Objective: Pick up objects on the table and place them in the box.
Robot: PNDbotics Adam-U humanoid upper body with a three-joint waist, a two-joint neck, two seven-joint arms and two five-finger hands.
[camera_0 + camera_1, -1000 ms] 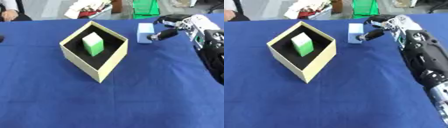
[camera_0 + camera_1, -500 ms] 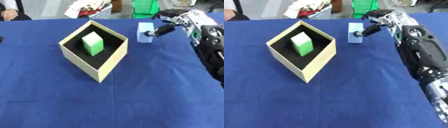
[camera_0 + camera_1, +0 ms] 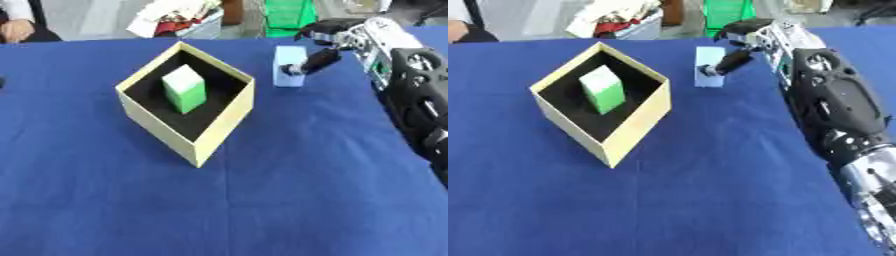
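The box (image 3: 188, 145), pale yellow outside and black within, sat corner-on at the middle of the blue table (image 3: 262, 200), slightly toward ten o'clock from the centre. A green block (image 3: 185, 89) with a pale top stood inside it, leaning a little on the dark floor.

Just beyond the box, toward one o'clock, a light blue block (image 3: 287, 66) stood on the cloth, close to the box's far right corner but clear of it. The right hand (image 3: 750, 35) reached in from the three o'clock side, its black and silver arm running back down along the right edge of the table. The thumb (image 3: 312, 61) pointed toward nine o'clock with its tip in front of the blue block's near face. The fingers (image 3: 325, 26) arched over at about twelve o'clock of the block, bent and spread apart from the thumb. I could not tell whether they touched the block's far side, so the hand looked open about it, not closed on it. The block rested on the table.

The left hand was nowhere to be seen.
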